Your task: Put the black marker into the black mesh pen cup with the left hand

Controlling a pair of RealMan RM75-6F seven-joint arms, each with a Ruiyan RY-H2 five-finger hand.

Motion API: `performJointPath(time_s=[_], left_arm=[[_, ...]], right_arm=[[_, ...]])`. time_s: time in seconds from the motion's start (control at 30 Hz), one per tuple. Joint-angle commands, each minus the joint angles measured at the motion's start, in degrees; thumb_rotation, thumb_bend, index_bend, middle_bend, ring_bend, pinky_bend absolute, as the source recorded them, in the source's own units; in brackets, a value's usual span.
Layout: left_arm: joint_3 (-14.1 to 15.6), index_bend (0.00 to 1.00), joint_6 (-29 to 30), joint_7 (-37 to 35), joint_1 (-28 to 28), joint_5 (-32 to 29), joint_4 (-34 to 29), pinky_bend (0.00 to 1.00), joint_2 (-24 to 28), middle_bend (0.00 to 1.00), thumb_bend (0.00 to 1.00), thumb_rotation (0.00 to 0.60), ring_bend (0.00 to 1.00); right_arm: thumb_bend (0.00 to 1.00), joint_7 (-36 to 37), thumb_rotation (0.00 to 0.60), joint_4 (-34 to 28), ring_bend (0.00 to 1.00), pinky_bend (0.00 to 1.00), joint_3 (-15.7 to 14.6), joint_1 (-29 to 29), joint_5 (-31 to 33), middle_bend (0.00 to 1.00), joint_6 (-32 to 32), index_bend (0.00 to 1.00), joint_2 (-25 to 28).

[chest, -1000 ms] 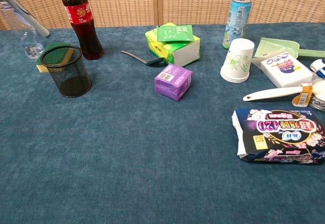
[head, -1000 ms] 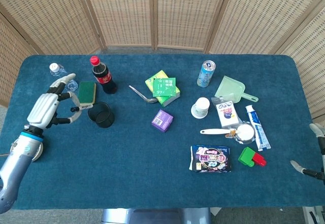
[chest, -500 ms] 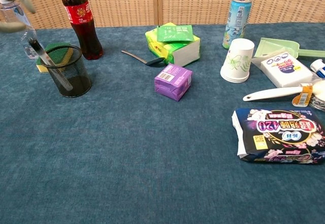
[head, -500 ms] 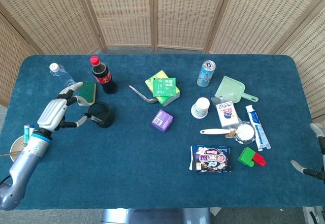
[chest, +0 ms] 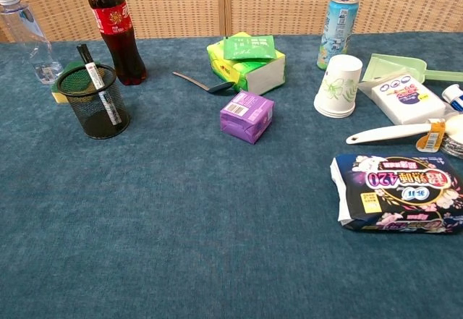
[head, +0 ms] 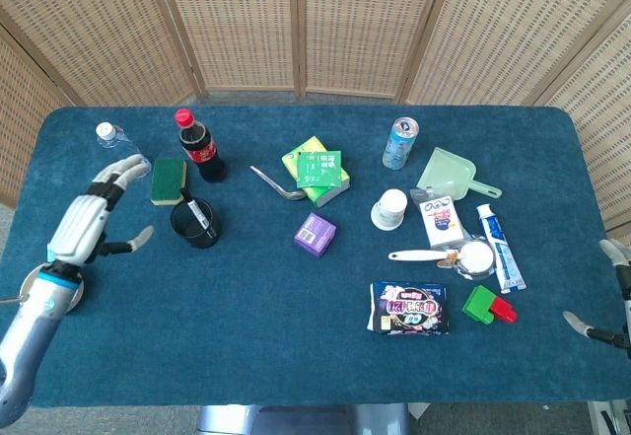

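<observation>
So the black marker (chest: 98, 80) is in now: half a second back it was leaning left in the black mesh pen cup (chest: 95, 102) with the left hand (head: 87, 220) right over it, and now it stands propped against the rim, cap poking out. The hand has let go and pulled back to the left, fingers spread, holding nothing. The cup sits just off its fingertips. Looks like the task's basically done. The right hand (head: 613, 257) barely peeks in, wide open and empty.
</observation>
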Motion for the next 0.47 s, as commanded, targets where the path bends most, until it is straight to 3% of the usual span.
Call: performJointPath(time_s=[0.03, 0.17, 0.3, 0.47], left_arm=[[2.1, 0.09, 3.3, 0.0, 3.2, 2.3, 0.2, 0.0, 1.6, 0.0, 0.37, 0.6, 0.0], [4.4, 0.13, 4.8, 3.4, 6.6, 1.1, 1.4, 0.0, 3.5, 0.0, 0.37, 0.6, 0.0], [5.5, 0.17, 6.4, 13.5, 10.3, -3.7, 0.1, 0.0, 4.5, 0.0, 0.38, 0.6, 0.0], [6.6, 0.21, 9.1, 21.1, 13.5, -6.4, -2.5, 0.0, 4.8, 0.0, 0.38, 0.6, 0.0]], right_arm=[[0.0, -0.1, 0.6, 0.0, 0.0, 0.0, 0.0, 0.0, 0.0, 0.0, 0.0, 0.08, 0.0], [0.0, -0.3, 0.6, -0.1, 0.0, 0.0, -0.1, 0.0, -0.2, 0.0, 0.1, 0.08, 0.0], [0.0, -0.9, 0.6, -0.3, 0.0, 0.0, -0.2, 0.0, -0.2, 0.0, 0.1, 0.08, -0.1], [0.0, -1.8, 0.6, -0.2, 0.0, 0.0, -0.1, -0.1, 0.1, 0.0, 0.3, 0.08, -0.3]])
